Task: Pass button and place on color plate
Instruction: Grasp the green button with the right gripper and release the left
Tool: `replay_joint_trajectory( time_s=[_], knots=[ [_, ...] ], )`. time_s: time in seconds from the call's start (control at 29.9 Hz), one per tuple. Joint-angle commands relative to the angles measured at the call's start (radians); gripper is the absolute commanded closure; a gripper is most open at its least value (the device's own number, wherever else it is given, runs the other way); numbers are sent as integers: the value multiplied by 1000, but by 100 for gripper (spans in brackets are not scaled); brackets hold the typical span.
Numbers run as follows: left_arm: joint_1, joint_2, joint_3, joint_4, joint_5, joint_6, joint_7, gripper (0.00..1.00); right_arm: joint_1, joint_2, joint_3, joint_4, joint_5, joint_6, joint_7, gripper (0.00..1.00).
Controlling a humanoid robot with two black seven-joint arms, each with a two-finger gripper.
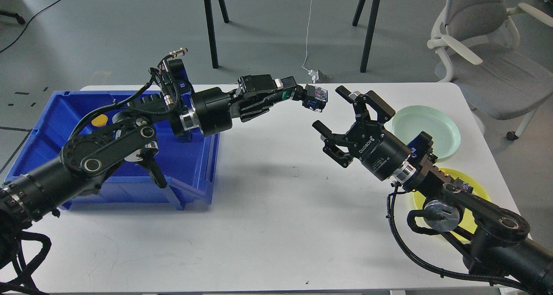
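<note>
Handover stage, mid-air above the white table (268,226).

Item: green button (312,97), green cap toward the holding fingers, small blue-and-black contact block at the outer end. Location: clamped in the left gripper (298,94), held off the table over its far middle. Fingers closed on the cap end; block end exposed toward the other arm.

Item: right gripper (341,118). Fingers spread wide, nothing between them, palm turned up and toward the button. Position: just beside and slightly below the button, not touching it.

Item: blue bin (52,157), left side of table. One yellow button (99,121) visible inside, partly behind the left arm; other contents are hidden by the arm.

Item: pale green plate (425,126), right far side of table. Bare; no button on it.

Item: yellow plate (477,191), right near side, largely covered by the right arm. A small object shows at its far edge, too hidden to name with certainty.

Progress, as judged: pick from the bin is complete for the green button and the pass is set up but not made. Remaining: the right fingers close on the exposed block, the left releases, the button travels to the pale green plate as the matching colour. The yellow button in the bin looks unserved.
</note>
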Motion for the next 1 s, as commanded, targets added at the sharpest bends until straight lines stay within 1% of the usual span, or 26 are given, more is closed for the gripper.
replay_joint_trajectory(
  time_s=[0.0,0.13,0.4,0.47,0.57,0.67,0.9,0.97],
  knots=[
    [0,1,0,0,0,0,0,73,13,31,5,-20,7,-2,0,8],
    [2,-1,-1,0,0,0,0,73,17,59,9,-28,11,-2,0,11],
    [2,-1,-1,0,0,0,0,73,17,68,12,-28,12,-6,0,30],
    [2,-1,-1,0,0,0,0,73,17,68,14,-28,12,-6,0,36],
    [2,-1,-1,0,0,0,0,73,17,68,17,-28,14,-6,0,47],
    [2,-1,-1,0,0,0,0,73,17,70,20,-26,14,-6,0,55],
    [2,-1,0,-2,0,0,0,73,17,71,22,-25,14,-5,0,81],
    [2,-1,0,-2,0,0,0,73,17,76,22,-26,14,-6,0,86]
  ],
)
